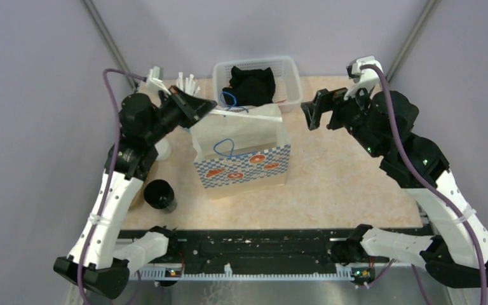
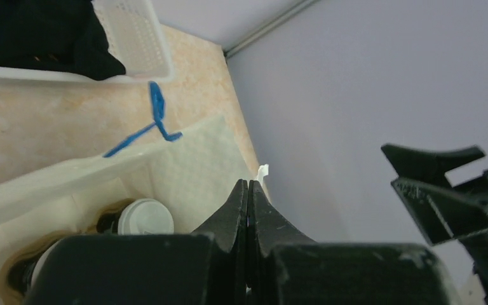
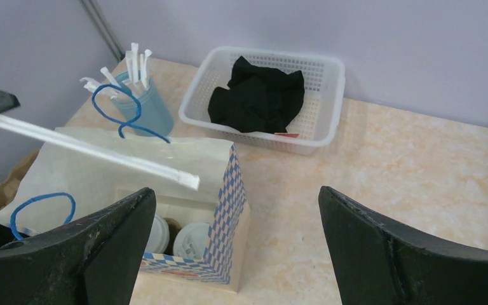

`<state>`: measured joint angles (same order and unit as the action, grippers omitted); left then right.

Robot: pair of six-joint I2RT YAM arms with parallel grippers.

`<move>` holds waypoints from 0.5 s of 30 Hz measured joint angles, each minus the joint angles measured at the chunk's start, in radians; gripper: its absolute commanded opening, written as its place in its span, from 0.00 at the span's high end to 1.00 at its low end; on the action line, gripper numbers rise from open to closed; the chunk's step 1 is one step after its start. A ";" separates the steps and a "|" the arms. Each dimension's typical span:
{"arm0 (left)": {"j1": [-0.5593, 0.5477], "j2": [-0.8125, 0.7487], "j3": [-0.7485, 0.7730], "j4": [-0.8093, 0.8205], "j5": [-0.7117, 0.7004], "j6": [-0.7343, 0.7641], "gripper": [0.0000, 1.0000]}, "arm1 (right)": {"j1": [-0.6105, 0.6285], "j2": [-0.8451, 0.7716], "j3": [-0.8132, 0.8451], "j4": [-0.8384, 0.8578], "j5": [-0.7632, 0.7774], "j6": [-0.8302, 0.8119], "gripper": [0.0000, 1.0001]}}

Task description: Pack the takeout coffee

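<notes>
A paper bag (image 1: 241, 162) with a blue check band and blue handles stands open mid-table. Inside it, the right wrist view shows two pale cups with white lids (image 3: 194, 240) side by side in a brown carrier (image 3: 173, 223). One lid (image 2: 145, 217) also shows in the left wrist view. My left gripper (image 1: 198, 105) is shut on a white wrapped straw (image 1: 248, 114) that reaches out over the bag's back rim; its tip (image 2: 264, 171) shows past the fingertips. My right gripper (image 1: 314, 109) is open and empty, right of the bag and above the table.
A white basket (image 1: 292, 70) with a black cloth (image 1: 252, 86) stands at the back. A blue cup of wrapped straws (image 3: 146, 108) stands back left. An all-black cup (image 1: 160, 194) stands near my left arm. Walls close in both sides.
</notes>
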<state>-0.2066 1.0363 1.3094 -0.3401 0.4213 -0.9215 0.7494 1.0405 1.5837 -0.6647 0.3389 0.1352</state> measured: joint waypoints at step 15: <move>-0.202 -0.026 -0.267 0.196 -0.389 0.143 0.68 | 0.000 -0.007 -0.008 0.002 -0.006 0.000 0.01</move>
<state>-0.4088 1.0103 1.0428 -0.1436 0.0319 -0.7780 0.7494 1.0332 1.5757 -0.6628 0.3328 0.1352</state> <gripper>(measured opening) 0.035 0.985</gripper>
